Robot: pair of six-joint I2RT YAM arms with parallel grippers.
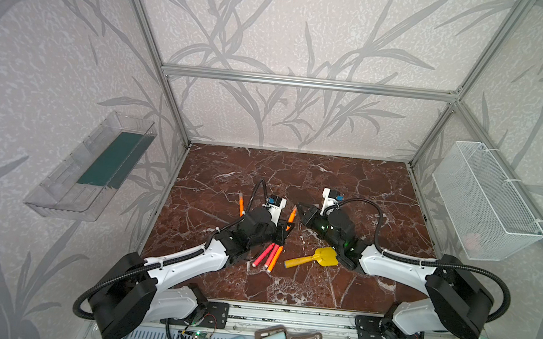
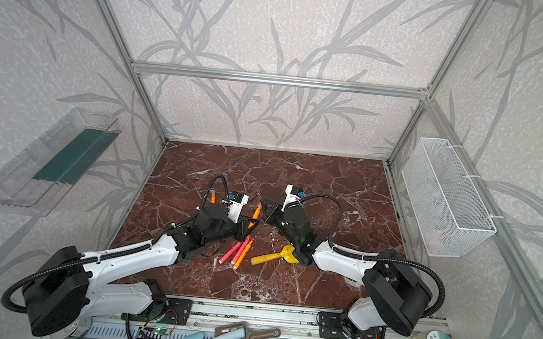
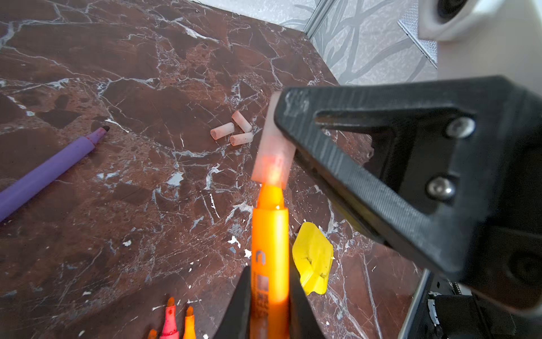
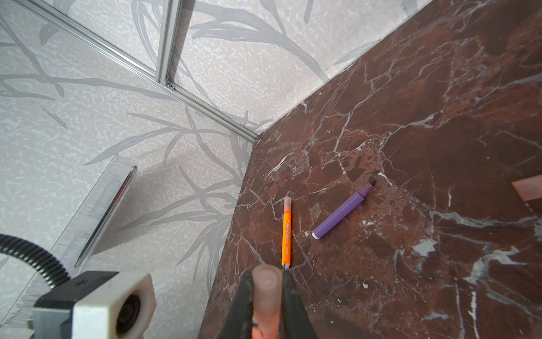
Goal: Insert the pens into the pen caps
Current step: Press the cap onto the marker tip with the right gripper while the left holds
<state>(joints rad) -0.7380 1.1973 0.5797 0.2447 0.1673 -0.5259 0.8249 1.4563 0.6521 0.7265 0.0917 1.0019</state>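
Both top views: left gripper (image 1: 287, 228) (image 2: 251, 224) is closed tight on a slim orange marker pen, the held orange pen (image 1: 292, 213) (image 2: 256, 212). It sits mid-table with its tip aimed at the right gripper (image 1: 301, 210) (image 2: 265, 204) just beside it. What the right one grips is too small to tell here. A second orange pen with a cap on, the capped orange pen (image 1: 241, 203) (image 2: 213, 197), lies on the red-brown marble tabletop (image 1: 346, 184) (image 2: 313, 181) left of the left arm. Three loose pens (image 1: 270, 255) (image 2: 239, 252), two pinkish-red and one orange, lie side by side under the left arm's wrist. A yellow plastic toy shovel (image 1: 310, 259) (image 2: 272, 257) is just right of them. Left wrist view: the left gripper (image 3: 269, 273) jaws pinch the held orange pen (image 3: 269, 249) by the barrel. Its tip sits just inside the mouth of a short pale pink translucent tube, the held cap (image 3: 274, 152), with the orange neck exposed. The right gripper's black finger (image 3: 381, 176) covers the cap's far end. Three loose caps (image 3: 231, 129), same pale pink, lie in a touching cluster on the tabletop beyond. An uncapped purple pen (image 3: 50, 170) lies well apart, and the shovel blade (image 3: 312, 258) is beside the held pen. Right wrist view: the right gripper (image 4: 267, 289) jaws are nearly together, squeezing the held cap (image 4: 265, 293) between them. The capped orange pen (image 4: 286, 232) and purple pen (image 4: 343, 212) lie near each other, not touching, by the table's edge.
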